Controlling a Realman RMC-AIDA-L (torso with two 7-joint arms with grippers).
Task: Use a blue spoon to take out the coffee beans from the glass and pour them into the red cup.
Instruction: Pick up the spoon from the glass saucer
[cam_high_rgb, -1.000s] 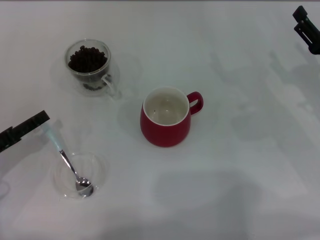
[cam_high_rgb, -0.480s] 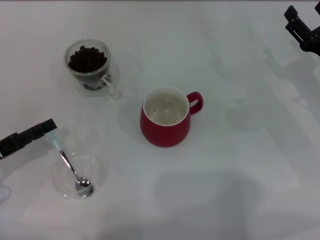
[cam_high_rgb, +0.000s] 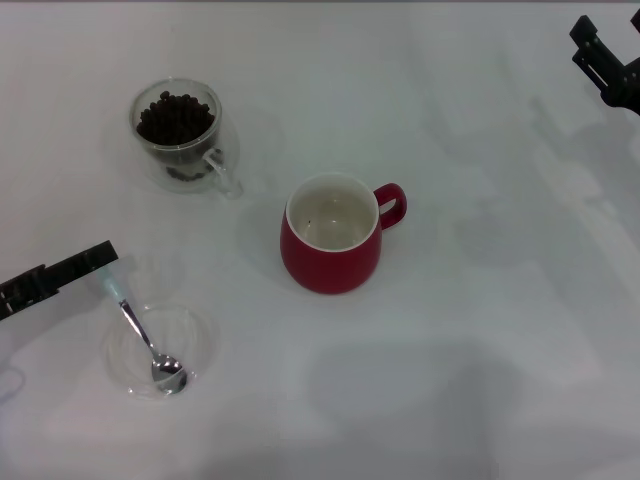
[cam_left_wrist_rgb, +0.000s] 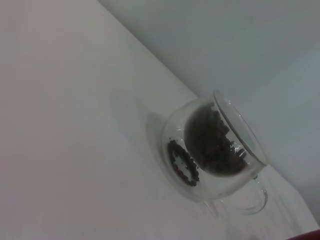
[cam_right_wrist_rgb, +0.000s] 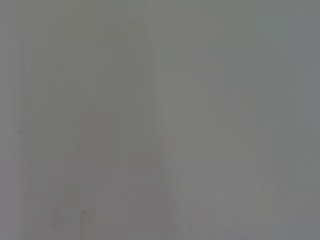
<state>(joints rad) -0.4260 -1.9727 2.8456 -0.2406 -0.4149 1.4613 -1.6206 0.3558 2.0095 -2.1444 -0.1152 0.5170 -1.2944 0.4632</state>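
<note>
- The left gripper (cam_high_rgb: 100, 262) sits at the near left of the table, its dark tip at the far end of the blue spoon's handle; I cannot tell whether its jaws are spread or closed, or whether they touch the handle.
- The right gripper (cam_high_rgb: 605, 60) is parked at the far right edge, well apart from everything; its jaws are spread wide.
- The blue spoon (cam_high_rgb: 140, 327) lies with its metal bowl in a shallow clear glass dish (cam_high_rgb: 195, 330) and its pale handle angled up over the rim. It looks light, stiff and slim, probably slick; the raised handle end seems the best hold.
- One glass (cam_high_rgb: 180, 135), fragile, holds many coffee beans (cam_high_rgb: 175, 118).
- One red cup (cam_high_rgb: 335, 240) stands mid-table, likely heavy and stable.
- Count: one spoon, one dish, one glass, one cup.
</note>
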